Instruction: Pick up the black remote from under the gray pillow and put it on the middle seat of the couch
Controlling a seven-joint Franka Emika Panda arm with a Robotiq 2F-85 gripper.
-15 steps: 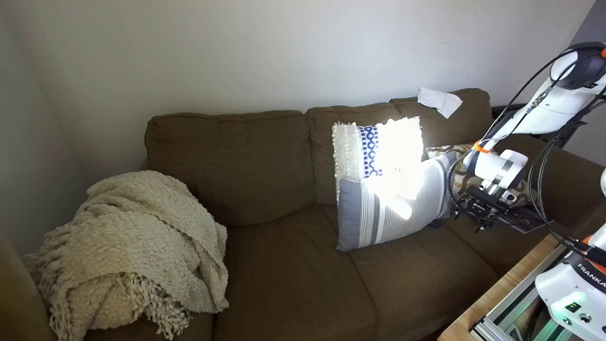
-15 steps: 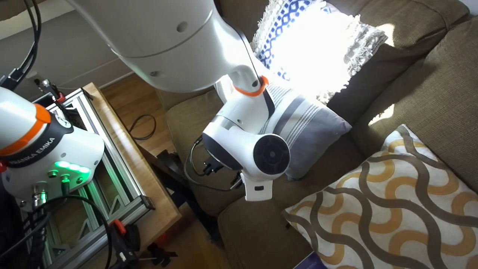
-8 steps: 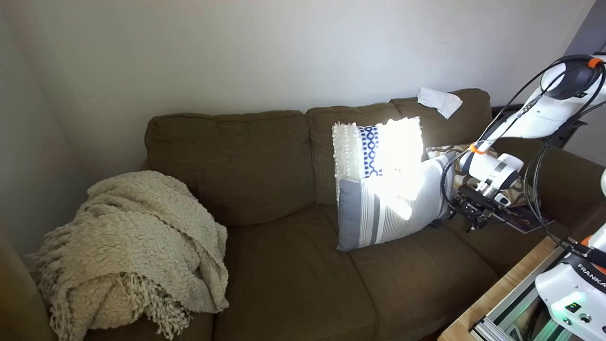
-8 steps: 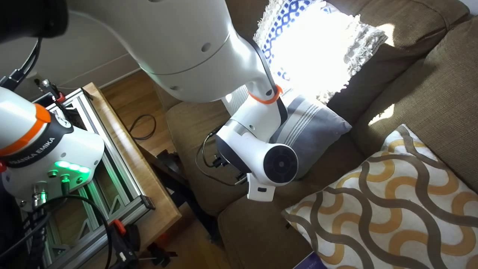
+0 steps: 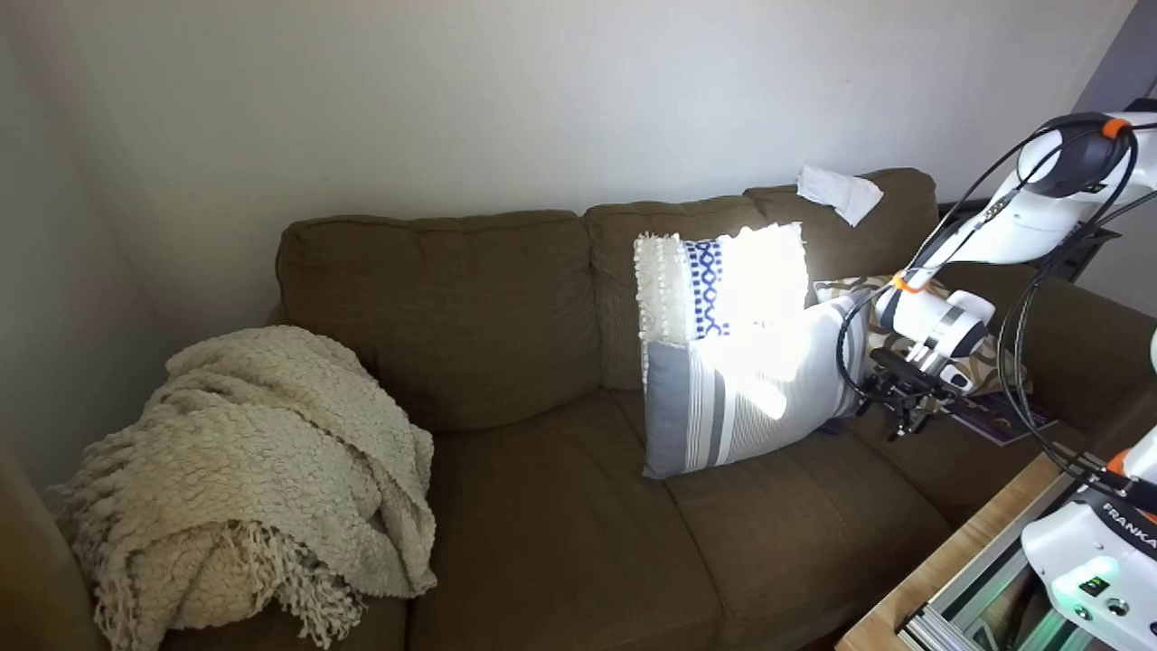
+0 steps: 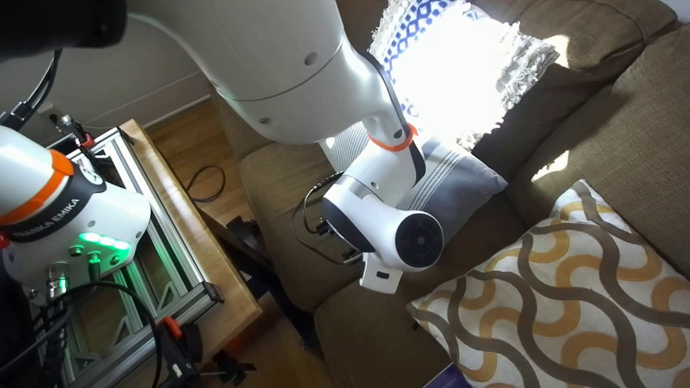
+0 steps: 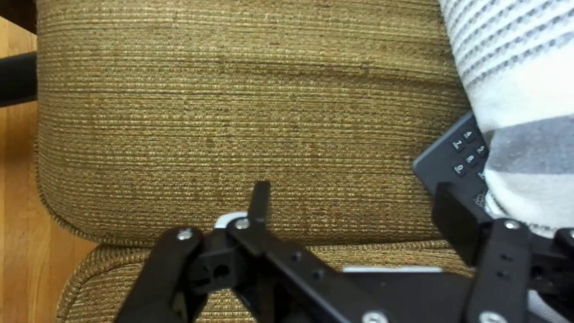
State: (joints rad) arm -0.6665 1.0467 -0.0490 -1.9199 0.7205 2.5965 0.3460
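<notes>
The black remote (image 7: pixel 432 168) shows in the wrist view at the right, its keyed end sticking out on the brown couch seat (image 7: pixel 251 130). The rest of it is hidden under the gray pillow (image 7: pixel 533 148), which has white stripes. The pillow leans on the couch in both exterior views (image 5: pixel 669 416) (image 6: pixel 458 186). My gripper (image 7: pixel 354 186) is open and empty, with its fingers wide apart. In the wrist view the right finger (image 7: pixel 462 220) overlaps the remote's near edge; I cannot tell whether they touch. In an exterior view the gripper (image 5: pixel 893 429) hangs beside the pillow's right end.
A blue-and-white fringed pillow (image 5: pixel 664 280) stands behind the gray one. A patterned pillow (image 6: pixel 571 312) and a purple booklet (image 5: pixel 1003 420) lie at the couch end. A cream blanket (image 5: pixel 262 470) covers the far side. The robot's wooden table (image 6: pixel 232 302) borders the couch.
The arm and open gripper have moved closer to the gray pillow, leftward in an exterior view. The pillows and blanket have not moved.
</notes>
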